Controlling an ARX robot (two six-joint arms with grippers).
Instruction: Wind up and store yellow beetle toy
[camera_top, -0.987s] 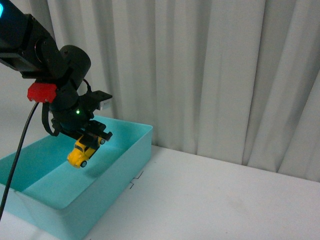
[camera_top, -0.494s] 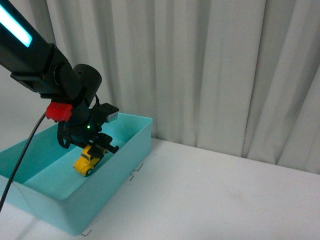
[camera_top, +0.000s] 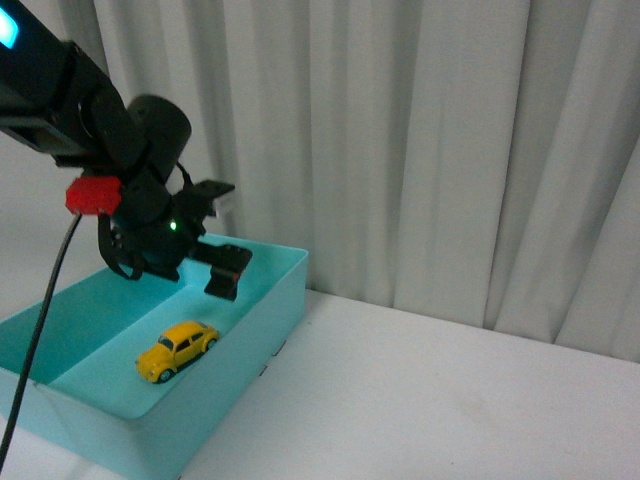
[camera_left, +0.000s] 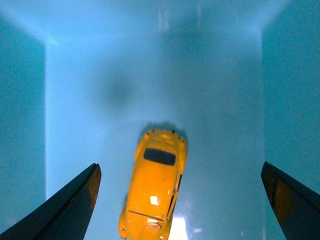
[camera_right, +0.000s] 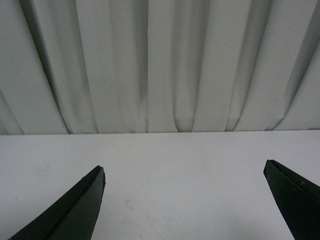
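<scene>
In the front view, the left gripper hung in the upper left of the frame, above the far part of the turquoise box, its dark fingers clear of everything; from this angle their spread could not be judged. The toy stood on its wheels on the box floor at lower left, below the gripper and apart from it, nearer the box's right wall than its left. A black cable dropped from the arm across the left edge of the frame. The box sat on a white table, with a pale curtain filling the background. In the left wrist view, the fingers were spread wide at either side, holding nothing, and the toy lay on the box floor between them, touching neither, its roof and one dark window toward the camera. In the right wrist view, the right gripper had its fingers spread wide as well, empty, over bare table with the curtain behind.
</scene>
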